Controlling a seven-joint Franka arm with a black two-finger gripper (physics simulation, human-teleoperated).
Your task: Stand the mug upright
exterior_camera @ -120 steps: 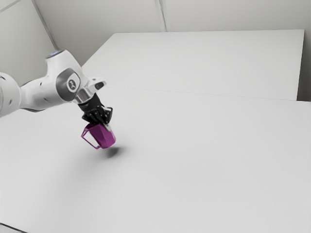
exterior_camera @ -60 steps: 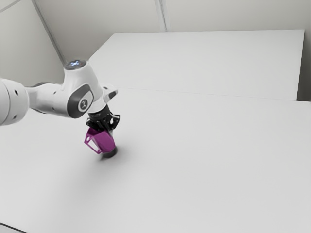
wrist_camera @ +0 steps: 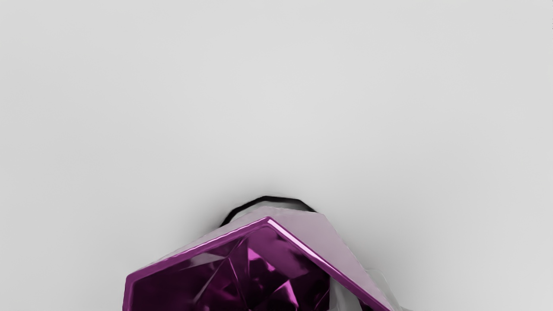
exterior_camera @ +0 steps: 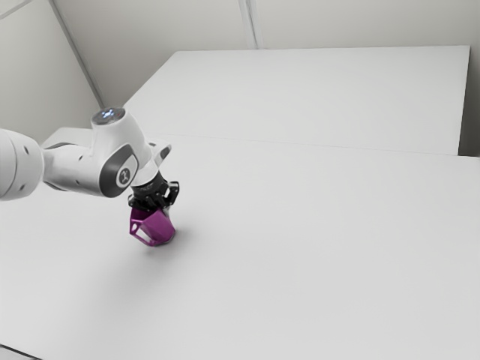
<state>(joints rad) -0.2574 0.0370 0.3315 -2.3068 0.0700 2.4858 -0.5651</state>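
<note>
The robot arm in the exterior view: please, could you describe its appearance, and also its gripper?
The arm is white, with smooth, rounded segments. A dark grey panel bears a round, pale emblem; the dark, round cap has small bluish-white marks. The gripper is black and angular.

It was some indoor room, of which kind I could not tell: pale walls (exterior_camera: pixel 360 22), a wide white table (exterior_camera: pixel 315 247), a white flat surface (exterior_camera: pixel 315 94) beyond it
</note>
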